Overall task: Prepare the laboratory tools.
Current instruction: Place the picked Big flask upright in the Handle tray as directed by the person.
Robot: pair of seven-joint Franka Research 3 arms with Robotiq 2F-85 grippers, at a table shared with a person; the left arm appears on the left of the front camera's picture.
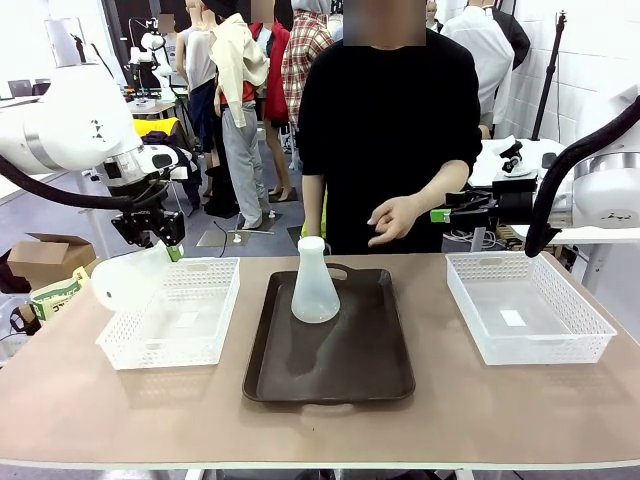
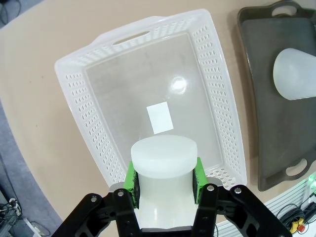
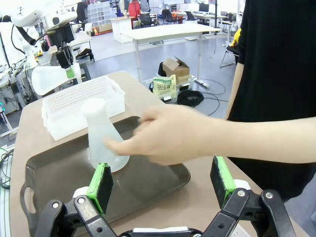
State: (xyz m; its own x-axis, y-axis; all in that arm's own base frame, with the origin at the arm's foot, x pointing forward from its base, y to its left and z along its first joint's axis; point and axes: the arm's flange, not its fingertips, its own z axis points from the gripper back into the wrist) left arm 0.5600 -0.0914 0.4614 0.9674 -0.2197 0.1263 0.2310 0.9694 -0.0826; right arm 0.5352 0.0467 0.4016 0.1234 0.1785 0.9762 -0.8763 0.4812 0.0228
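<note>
One translucent white flask [image 1: 315, 288] stands upright at the far end of the dark brown tray [image 1: 330, 365]; it also shows as the flask [image 3: 101, 137] and from above as the flask [image 2: 295, 74]. My left gripper [image 1: 160, 238] is shut on the neck of a second flask [image 1: 130, 278], held tilted sideways above the left basket's outer edge. In the left wrist view the green pads [image 2: 131, 177] clamp that flask's neck [image 2: 164, 159]. My right gripper [image 3: 162, 181] is open with nothing in it, hovering beyond the tray's far right, just behind the person's hand [image 3: 168, 134].
A white mesh basket [image 1: 205, 335] sits left of the tray and another basket [image 1: 560, 345] right of it. The person stands at the far edge with a hand [image 1: 395, 218] held over the table. The near part of the tray is bare.
</note>
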